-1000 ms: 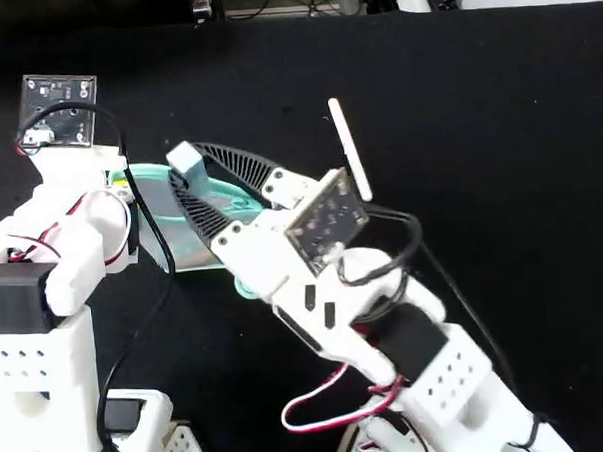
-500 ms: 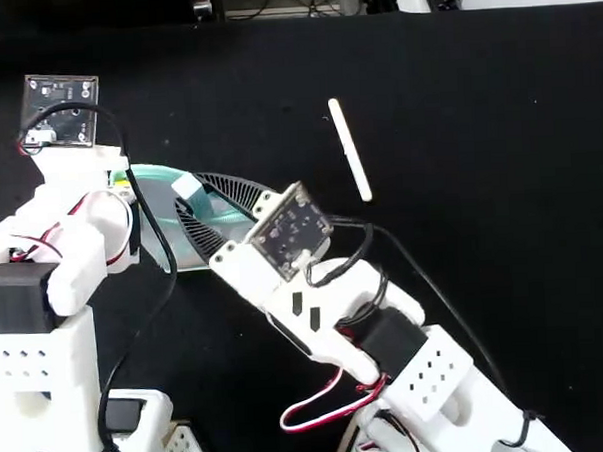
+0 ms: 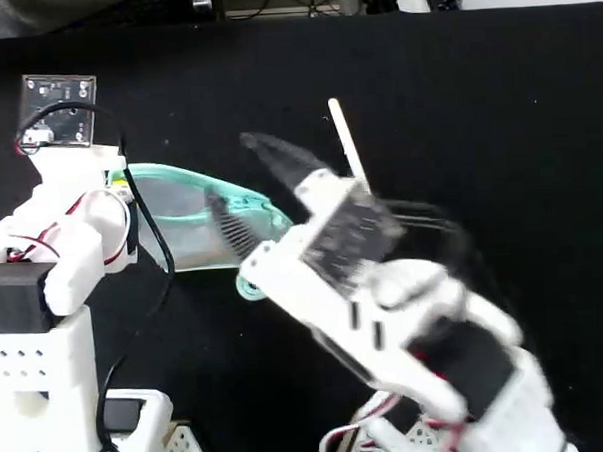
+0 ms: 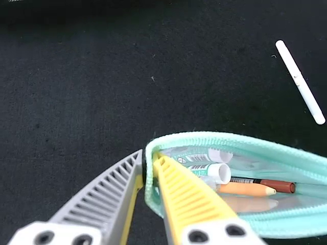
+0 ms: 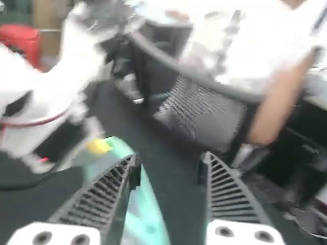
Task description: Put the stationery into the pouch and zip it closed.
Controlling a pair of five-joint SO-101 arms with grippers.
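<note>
The mint-green pouch (image 4: 245,143) lies open on the black table and holds a white tube (image 4: 207,168), an orange pencil (image 4: 245,189) and a brown pen (image 4: 268,184). My left gripper (image 4: 149,171) is shut on the pouch's rim at its end. In the high view the pouch (image 3: 181,216) lies beside the left arm. My right gripper (image 3: 237,174) hangs open above the pouch's other end, with nothing between its fingers (image 5: 107,196). A white pen (image 3: 346,144) lies on the table past the pouch, also seen as the white pen (image 4: 300,81) in the left wrist view.
The left arm's base (image 3: 44,297) stands at the table's left edge. The right arm's body (image 3: 406,322) crosses the front middle. A black cloth (image 3: 497,127) covers the table to the right of the pen.
The right gripper dipped into the pouch with a light blue block, then rose and swung right; the block is no longer in its fingers. The left arm kept still.
</note>
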